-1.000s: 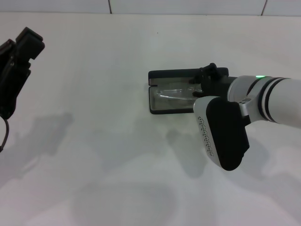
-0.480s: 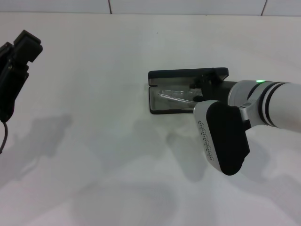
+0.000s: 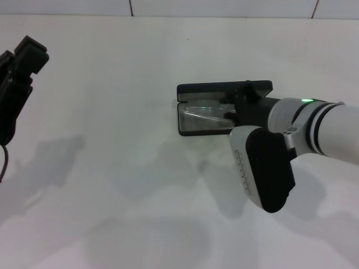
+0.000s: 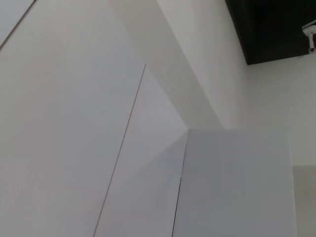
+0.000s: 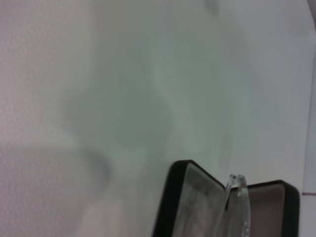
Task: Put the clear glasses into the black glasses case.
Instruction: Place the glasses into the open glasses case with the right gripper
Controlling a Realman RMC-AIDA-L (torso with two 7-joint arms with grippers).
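Note:
The black glasses case [image 3: 223,88] lies open on the white table, right of centre, its lid folded back toward the wall. The clear glasses [image 3: 201,112] are held just over its grey-lined tray, their right end hidden behind my right gripper [image 3: 228,107]. That gripper reaches in from the right, low over the tray's right end, with one finger on each side of the glasses, part open. The right wrist view shows the case [image 5: 170,197] from close up, a clear edge of the glasses [image 5: 238,190] over it. My left gripper [image 3: 19,78] is parked at the far left edge.
The white tabletop [image 3: 112,168] carries only soft shadows. A tiled wall runs along the table's far edge [image 3: 168,15]. My bulky white and black right forearm [image 3: 263,168] hangs over the table in front of the case.
My right gripper has shifted only slightly over the case. The left arm has barely shifted.

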